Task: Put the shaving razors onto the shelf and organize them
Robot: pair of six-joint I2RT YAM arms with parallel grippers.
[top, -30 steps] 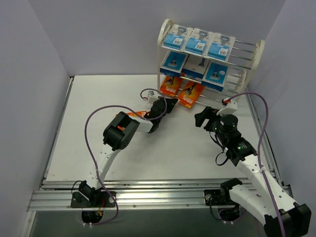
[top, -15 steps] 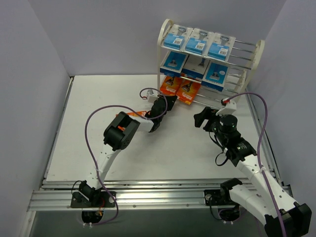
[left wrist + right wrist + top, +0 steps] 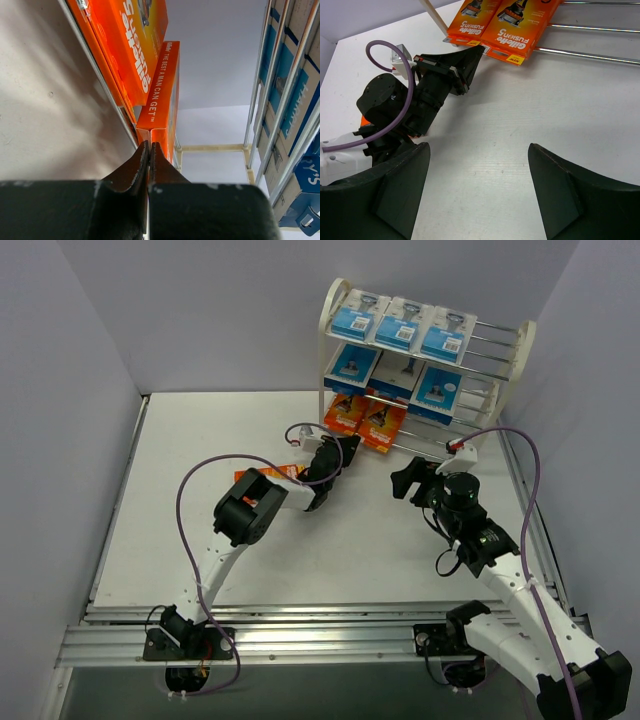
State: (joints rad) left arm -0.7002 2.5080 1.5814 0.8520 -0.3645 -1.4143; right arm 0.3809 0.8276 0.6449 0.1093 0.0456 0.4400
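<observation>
The shelf stands at the back right, with blue razor packs on its top and middle tiers. Two orange razor boxes lie side by side on the bottom tier, their near ends sticking out. My left gripper is shut with nothing in it. Its tips meet the near end of one orange box, beside the other. A third orange box lies on the table, partly under the left arm. My right gripper hangs open over bare table, short of the shelf.
The left arm's wrist and purple cable are above the table left of the right gripper. Grey walls close in the table on three sides. The shelf's wire rods run close ahead of the right gripper.
The right-hand orange box has slid a little further back onto the bottom tier, and the left gripper followed it toward the shelf. The right arm has barely moved.
</observation>
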